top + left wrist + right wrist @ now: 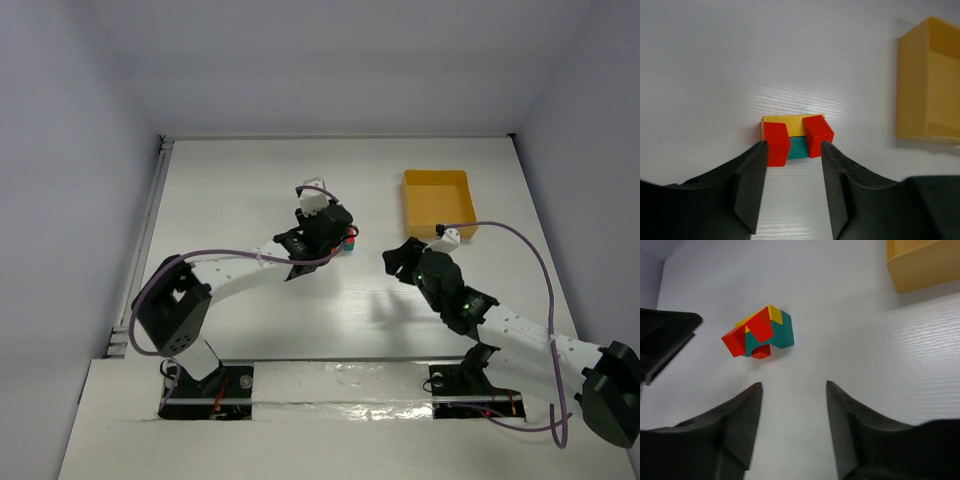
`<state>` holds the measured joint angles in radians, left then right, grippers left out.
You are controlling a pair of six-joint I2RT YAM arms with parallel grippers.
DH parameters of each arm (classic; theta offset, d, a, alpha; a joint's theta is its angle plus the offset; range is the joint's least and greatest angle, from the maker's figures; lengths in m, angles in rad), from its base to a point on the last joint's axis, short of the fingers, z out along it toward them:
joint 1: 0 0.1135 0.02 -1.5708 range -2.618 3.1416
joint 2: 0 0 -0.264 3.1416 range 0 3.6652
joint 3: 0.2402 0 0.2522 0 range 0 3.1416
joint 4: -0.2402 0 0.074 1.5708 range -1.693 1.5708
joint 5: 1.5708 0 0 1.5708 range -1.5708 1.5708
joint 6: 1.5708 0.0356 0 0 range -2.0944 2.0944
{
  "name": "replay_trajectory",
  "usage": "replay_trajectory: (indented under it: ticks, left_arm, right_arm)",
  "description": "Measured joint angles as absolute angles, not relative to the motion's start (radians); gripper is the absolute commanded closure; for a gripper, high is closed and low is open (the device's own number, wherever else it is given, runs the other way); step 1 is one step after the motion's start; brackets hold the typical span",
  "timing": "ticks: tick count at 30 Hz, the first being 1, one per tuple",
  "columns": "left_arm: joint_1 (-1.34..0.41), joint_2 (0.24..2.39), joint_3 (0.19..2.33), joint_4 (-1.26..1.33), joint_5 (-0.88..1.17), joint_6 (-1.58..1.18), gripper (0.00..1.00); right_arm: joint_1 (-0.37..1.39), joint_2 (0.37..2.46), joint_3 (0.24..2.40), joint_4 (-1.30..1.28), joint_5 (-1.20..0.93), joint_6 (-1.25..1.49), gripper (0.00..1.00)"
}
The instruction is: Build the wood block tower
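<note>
Mid-table, near the yellow-orange rimmed tray [436, 195], the red, teal and yellow painted wood blocks [792, 137] stood stacked. The left gripper [792, 167] faced them, jaws spread and empty (likely for clearance), while the right gripper [794, 390] hovered open, holding nothing.

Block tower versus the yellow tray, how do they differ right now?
The wood block tower mixes red, teal and yellow pieces; the tray is one plain yellow-orange colour. The tower is small, the tray much larger. The tower is a tight stacked cluster, while the tray is an open hollow with a raised rim. Both rest on the white table, apart from each other.
</note>
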<state>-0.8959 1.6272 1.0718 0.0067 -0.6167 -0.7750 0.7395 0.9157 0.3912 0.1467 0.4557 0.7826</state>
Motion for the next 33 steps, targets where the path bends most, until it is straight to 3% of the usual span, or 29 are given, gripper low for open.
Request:
replay_trajectory:
  ticks: [4,5,9,14,33]
  left_arm:
    - [-0.896,1.468,0.967,0.099,-0.609,-0.763,1.0]
    - [-0.896,1.421,0.926,0.12,-0.603,-0.761,1.0]
    - [-0.896,1.279,0.758,0.189,-0.567,-0.758,1.0]
    - [-0.896,1.269,0.664,0.22,-0.472,-0.756,1.0]
    - [-0.896,1.487,0.743,0.264,-0.434,-0.725,1.0]
  right_arm:
    - [0.739,0.905,0.391,0.15,0.453,0.777,0.94]
    - [0.739,0.904,0.391,0.15,0.453,0.776,1.0]
    - [0.739,0.908,0.391,0.152,0.447,0.777,1.0]
    - [0.739,0.925,0.391,0.152,0.44,0.775,1.0]
    - [0.739,0.938,0.391,0.166,0.424,0.763,1.0]
